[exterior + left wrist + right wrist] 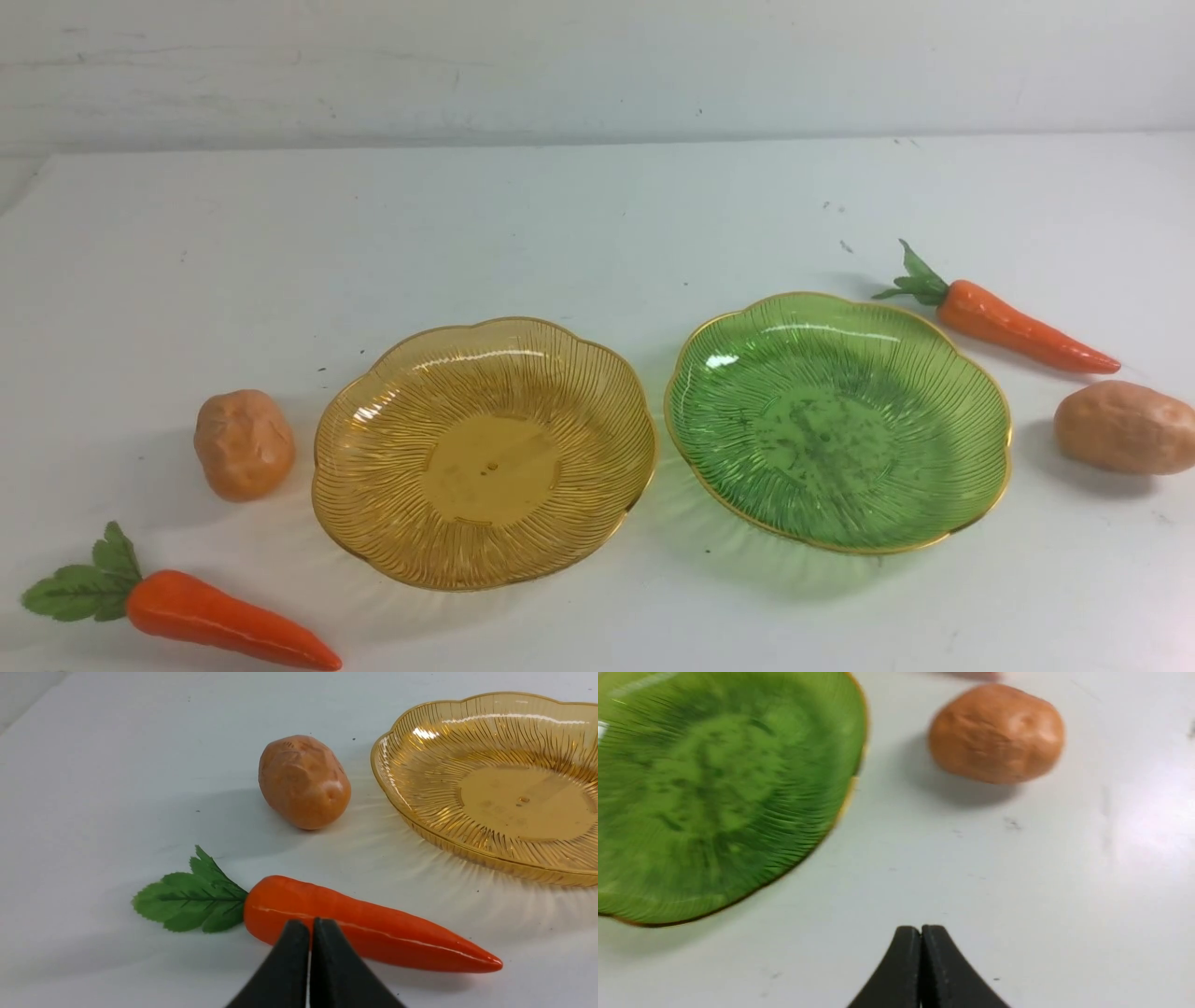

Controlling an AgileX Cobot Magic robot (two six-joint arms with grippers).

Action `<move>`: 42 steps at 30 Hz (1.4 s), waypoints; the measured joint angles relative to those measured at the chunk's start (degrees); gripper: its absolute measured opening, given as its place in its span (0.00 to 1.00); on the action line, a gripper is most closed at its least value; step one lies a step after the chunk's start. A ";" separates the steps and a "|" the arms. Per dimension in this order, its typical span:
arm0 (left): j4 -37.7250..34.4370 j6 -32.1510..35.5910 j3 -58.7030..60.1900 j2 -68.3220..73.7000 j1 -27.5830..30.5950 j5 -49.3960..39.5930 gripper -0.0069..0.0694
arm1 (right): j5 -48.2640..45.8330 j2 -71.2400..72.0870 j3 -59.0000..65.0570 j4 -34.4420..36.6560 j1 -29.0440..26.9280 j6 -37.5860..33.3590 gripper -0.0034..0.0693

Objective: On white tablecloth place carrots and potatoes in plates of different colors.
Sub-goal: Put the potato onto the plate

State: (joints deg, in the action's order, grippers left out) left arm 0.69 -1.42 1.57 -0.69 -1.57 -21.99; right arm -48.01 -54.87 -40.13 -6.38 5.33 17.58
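Our left gripper (310, 933) and right gripper (920, 933) are pinched tight and bare because we have picked nothing yet, so the left potato (245, 443) at nine and left carrot (224, 621) at seven o'clock wait by the yellow plate (485, 467), the right carrot (1022, 331) at two and right potato (1125, 427) at three by the green plate (840, 429).

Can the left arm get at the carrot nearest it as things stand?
Probably yes: the carrot lies uncovered on the white tablecloth, clear of the potato and amber plate, just ahead of the shut left hand.
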 joint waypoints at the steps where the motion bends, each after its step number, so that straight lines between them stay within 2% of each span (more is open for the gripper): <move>1: 0.00 0.00 0.00 0.00 0.00 0.00 0.09 | -0.92 -2.56 -2.01 -1.77 -0.33 0.75 0.03; 5: 0.00 0.00 0.00 0.00 0.00 0.00 0.09 | -4.86 -12.26 -9.11 -2.64 -2.56 -0.48 0.03; 13: 0.00 0.00 0.00 0.00 0.00 0.00 0.09 | -12.26 -34.41 -25.45 3.26 -8.47 -12.83 0.04; 15: 0.00 0.00 0.00 0.00 0.00 0.00 0.09 | -15.21 -39.91 -29.89 3.19 -8.54 -16.03 0.06; 18: -0.06 0.00 0.00 0.00 0.00 0.00 0.09 | -19.23 -44.91 -34.75 2.07 -8.48 -19.65 0.15; 20: -0.17 0.00 0.00 0.00 0.00 0.00 0.09 | -21.49 -47.84 -40.11 0.63 -8.48 -20.75 0.30; 21: -0.17 0.00 0.00 0.00 0.00 0.00 0.09 | -21.59 -48.18 -40.77 0.63 -8.48 -20.87 0.33; 23: -0.17 0.00 0.00 0.00 0.00 0.00 0.09 | -21.75 -48.57 -43.55 0.58 -8.43 -22.72 0.49; 26: -0.19 0.00 0.00 0.00 0.00 0.00 0.09 | -22.11 -48.99 -44.59 0.58 -8.02 -28.97 0.72; 27: -0.19 0.00 0.00 0.00 0.00 0.00 0.09 | -22.15 -49.79 -44.72 0.64 -7.88 -32.61 0.84; 30: -0.19 0.00 0.00 0.00 0.00 0.00 0.09 | -21.55 -53.23 -44.72 0.63 -7.83 -39.68 0.97; 33: -0.19 0.00 0.00 0.00 0.00 0.00 0.09 | -20.37 -56.53 -44.72 0.11 -7.83 -44.00 1.00; 38: -0.19 0.00 0.00 0.00 0.00 0.00 0.09 | -20.36 -61.40 -44.72 -2.96 -7.83 -45.28 0.97; 40: -0.19 0.00 0.00 0.00 0.00 0.00 0.09 | -21.05 -62.49 -44.72 -2.56 -7.83 -45.28 0.88; 42: -0.19 0.00 0.00 0.00 0.00 0.00 0.09 | -21.33 -62.49 -44.77 -1.57 -7.83 -44.86 0.75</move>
State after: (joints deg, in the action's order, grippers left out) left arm 0.50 -1.42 1.57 -0.69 -1.57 -21.99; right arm -69.34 -117.37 -84.90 -7.95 -2.51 -27.28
